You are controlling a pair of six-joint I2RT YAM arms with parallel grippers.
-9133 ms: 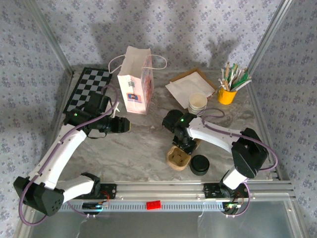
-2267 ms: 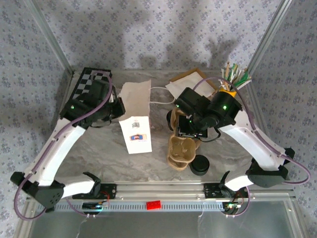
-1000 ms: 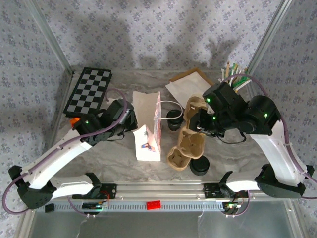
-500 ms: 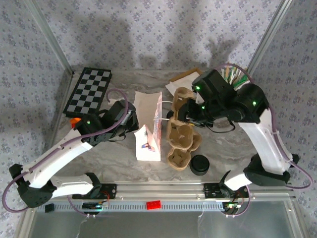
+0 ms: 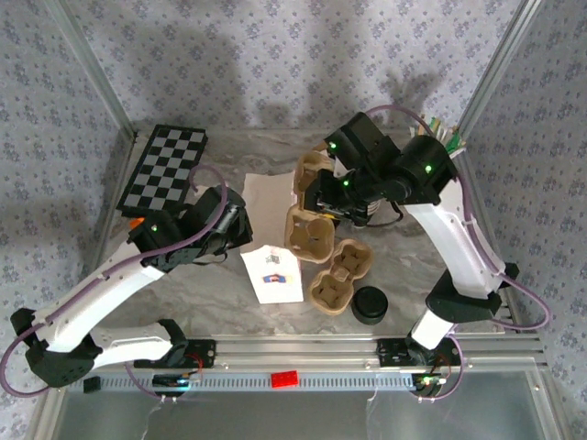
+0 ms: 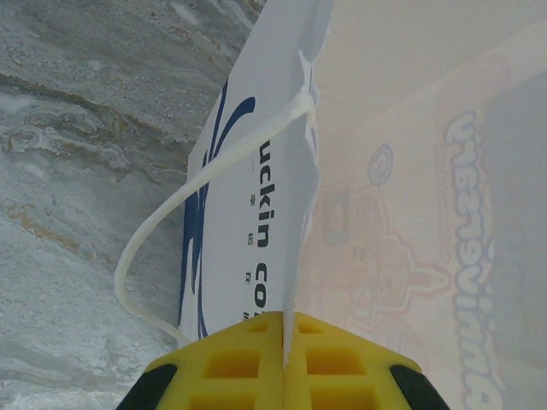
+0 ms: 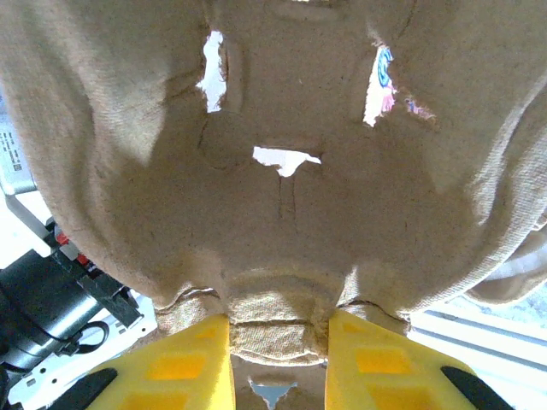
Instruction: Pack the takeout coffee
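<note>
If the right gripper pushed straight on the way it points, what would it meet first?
Past the cup carrier it grips, probably the paper bag, whose print seems to show through the carrier's holes; depth unclear.

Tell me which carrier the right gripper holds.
The farther carrier, raised beside the bag; the right gripper pinches its rim. The other carrier lies on the table by the black lid.
</note>
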